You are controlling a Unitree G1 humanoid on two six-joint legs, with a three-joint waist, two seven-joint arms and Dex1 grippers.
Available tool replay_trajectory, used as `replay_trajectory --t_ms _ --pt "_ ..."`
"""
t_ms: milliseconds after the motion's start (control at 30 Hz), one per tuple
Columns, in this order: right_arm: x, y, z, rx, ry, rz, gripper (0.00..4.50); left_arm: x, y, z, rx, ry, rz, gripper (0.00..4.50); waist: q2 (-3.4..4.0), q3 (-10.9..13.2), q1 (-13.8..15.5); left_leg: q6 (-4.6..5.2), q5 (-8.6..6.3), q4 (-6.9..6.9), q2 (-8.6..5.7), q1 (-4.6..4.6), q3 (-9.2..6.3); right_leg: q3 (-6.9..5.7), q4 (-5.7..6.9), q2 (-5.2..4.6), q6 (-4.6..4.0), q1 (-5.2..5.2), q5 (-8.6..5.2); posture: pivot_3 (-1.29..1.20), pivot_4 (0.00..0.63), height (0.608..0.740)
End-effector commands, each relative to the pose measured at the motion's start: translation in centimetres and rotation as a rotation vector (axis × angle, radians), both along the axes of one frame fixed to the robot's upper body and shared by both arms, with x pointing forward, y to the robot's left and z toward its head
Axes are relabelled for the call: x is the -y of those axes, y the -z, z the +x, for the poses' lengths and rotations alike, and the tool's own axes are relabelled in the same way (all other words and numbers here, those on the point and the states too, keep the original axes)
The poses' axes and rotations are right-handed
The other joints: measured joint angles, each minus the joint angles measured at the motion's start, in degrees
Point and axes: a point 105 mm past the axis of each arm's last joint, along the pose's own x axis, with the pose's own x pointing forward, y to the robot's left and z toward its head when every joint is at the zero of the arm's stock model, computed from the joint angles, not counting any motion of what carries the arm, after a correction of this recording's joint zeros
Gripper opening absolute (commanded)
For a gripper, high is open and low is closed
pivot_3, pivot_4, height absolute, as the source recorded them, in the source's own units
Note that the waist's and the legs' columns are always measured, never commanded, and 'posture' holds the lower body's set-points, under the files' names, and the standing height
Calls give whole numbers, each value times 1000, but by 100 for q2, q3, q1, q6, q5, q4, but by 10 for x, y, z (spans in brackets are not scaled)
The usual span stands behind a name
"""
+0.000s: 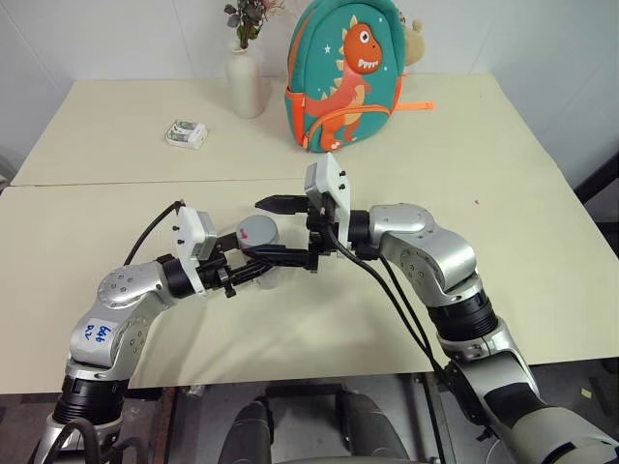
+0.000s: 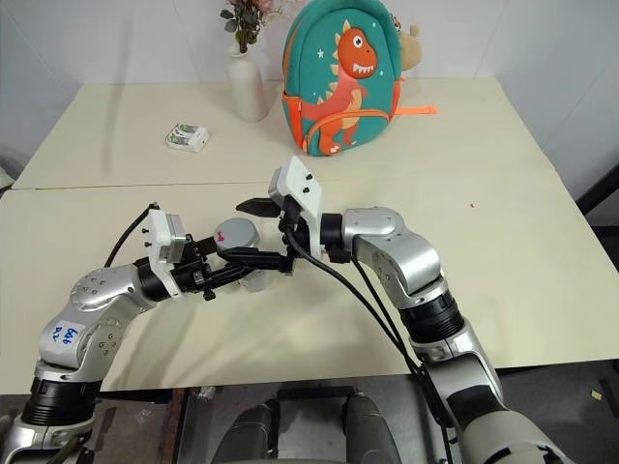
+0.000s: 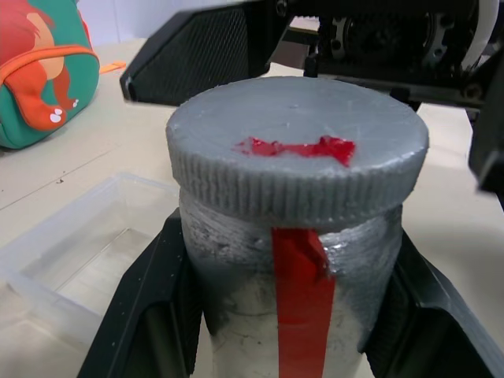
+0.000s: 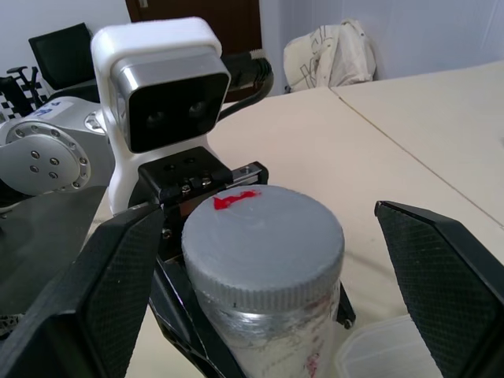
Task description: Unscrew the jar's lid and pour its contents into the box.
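A: Where do we put the jar [image 1: 259,253] at this point?

B: We log it held upright above the desk [image 1: 503,193], roughly midway between the two wrists. The left end effector [image 3: 283,315] is clamped on the jar's body; in the left wrist view we see a black finger [image 3: 150,307] pressed against each side of the clear wall, below the lid.

A: And the lid [image 3: 298,146]?

B: On the jar, flat, with its ribbed edge overhanging the body. We note a red mark on top and a red strip running down the jar's side.

A: Right end effector [image 4: 268,260]?

B: Fingers spread wide, one on either side of the lid, both clear of it. In the head views one finger reaches past the far side of the lid and the other lies along the near side.

A: The box [image 3: 75,268]?

B: A clear shallow tray on the desk, just beside the jar and lower than it. We cannot tell the jar's contents.

A: Anything else worth an entry?

B: Beyond the jar, at the desk's far edge: a dinosaur backpack [image 1: 346,72], a white vase [image 1: 245,82], and a small white-and-green packet [image 1: 186,133].
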Motion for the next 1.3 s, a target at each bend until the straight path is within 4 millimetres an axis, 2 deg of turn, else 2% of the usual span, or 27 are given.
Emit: replay_trajectory --t_ms 33,200,233,400,467,667,900,1100,1267,1300 --pt "-5 -12 -4 42 -26 27 4110 4 -10 -1 43 11 -6 2135 0 0 0 -1 0 0 0 0 0 0 0 0 0 0 0 0 150 740" --pt "-8 -14 -5 42 -45 38 2618 3 -12 -1 45 10 -9 2135 0 0 -2 -1 1 0 3 0 -1 0 2 3 0 -1 0 0 150 740" --pt "-9 -15 -5 41 -45 43 2544 3 -12 -1 45 8 -9 2135 0 0 -3 -1 1 0 3 0 -1 0 2 3 0 -1 0 0 150 740" --pt "-10 -20 -4 36 -46 65 2544 2 -11 -4 36 9 -11 2135 0 0 -2 -2 1 0 4 1 -1 0 3 5 0 -1 0 0 150 740" --pt "-10 -23 -8 48 -101 64 2544 12 -15 -15 -2 107 -47 2135 0 0 -4 -2 1 0 4 1 -1 0 2 5 -1 -1 0 0 150 740" --pt "-3 -32 -33 100 -422 22 2544 23 -17 -28 -39 295 15 2135 0 0 -2 -2 1 1 6 1 -1 -1 3 11 0 0 0 0 150 740" --pt "8 -33 -42 60 -652 -84 2544 31 -17 -27 2 386 41 2135 0 0 -9 -3 1 2 20 2 -1 -1 4 26 -4 0 -1 0 150 740" --pt "12 -31 -38 52 -672 -115 2544 34 -27 -24 80 375 1 2135 0 0 -8 -7 -2 4 37 2 -1 -1 7 42 -13 -3 -1 0 150 740" --pt "13 -32 -33 28 -630 -93 2544 32 -25 -27 68 366 10 2135 0 0 -8 -9 -3 4 41 2 -1 -1 8 45 -15 -4 -2 0 150 740" --pt "13 -33 -31 10 -603 -83 2894 30 -25 -26 68 360 11 2135 0 0 -8 -9 -3 5 41 2 -1 -1 8 45 -15 -4 -2 0 150 740"
